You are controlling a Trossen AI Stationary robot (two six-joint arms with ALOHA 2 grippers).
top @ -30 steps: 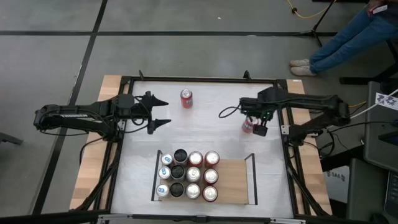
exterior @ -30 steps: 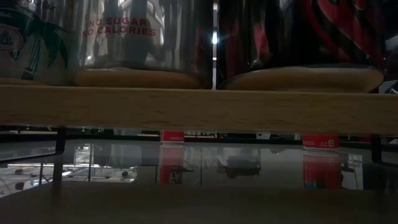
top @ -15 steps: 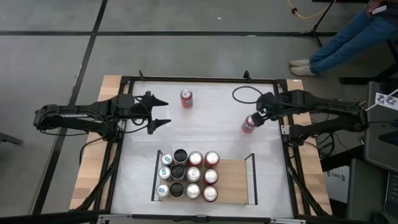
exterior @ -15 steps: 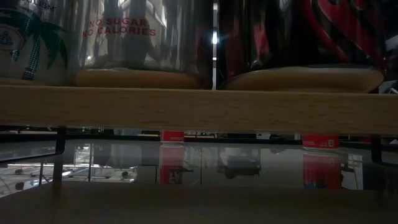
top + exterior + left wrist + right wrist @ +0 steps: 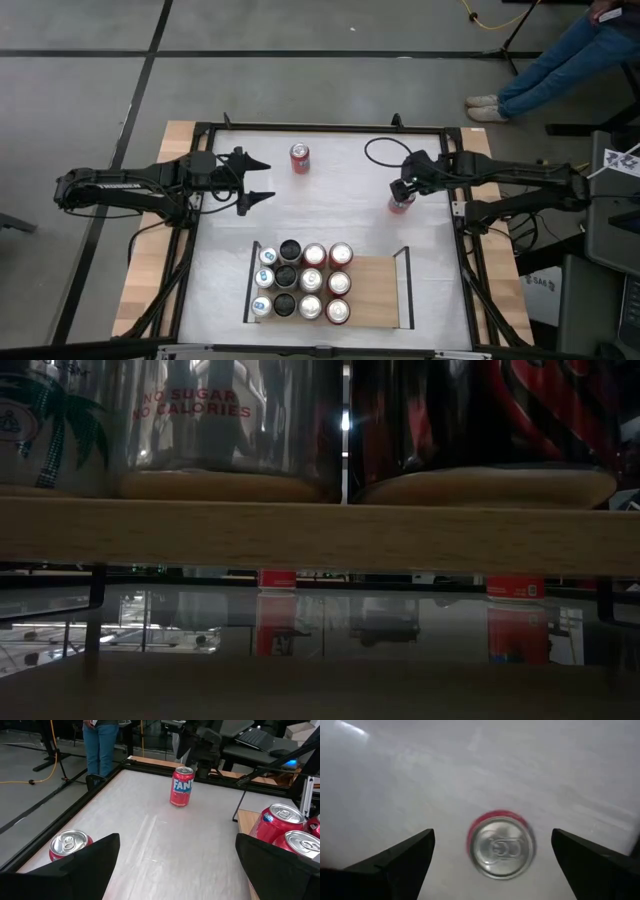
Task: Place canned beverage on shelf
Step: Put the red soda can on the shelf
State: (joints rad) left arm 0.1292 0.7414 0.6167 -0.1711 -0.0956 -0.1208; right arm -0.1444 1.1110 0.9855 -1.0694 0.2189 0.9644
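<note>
- R gripper [image 5: 405, 190] is held just above a red Fanta can [image 5: 400, 204], centre-right of the high view; the arm is stretched in from the right edge, wrist bent down toward the table.
- In the R wrist view the claw is spread wide: fingers [image 5: 395, 862] are seen well apart on either side of the can top [image 5: 501, 847], no contact.
- The can is stood upright on the white tabletop [image 5: 330, 210], above the shelf's bare right part.
- L gripper [image 5: 255, 180] is held level at left-centre of the high view, claw spread, nothing between the fingers; arm extended from the left edge.
- A 2nd red can [image 5: 299, 158] is seen at upper centre.
- Shelf [image 5: 375, 290], lower centre: left part is filled w/ twelve cans [image 5: 300, 282].
</note>
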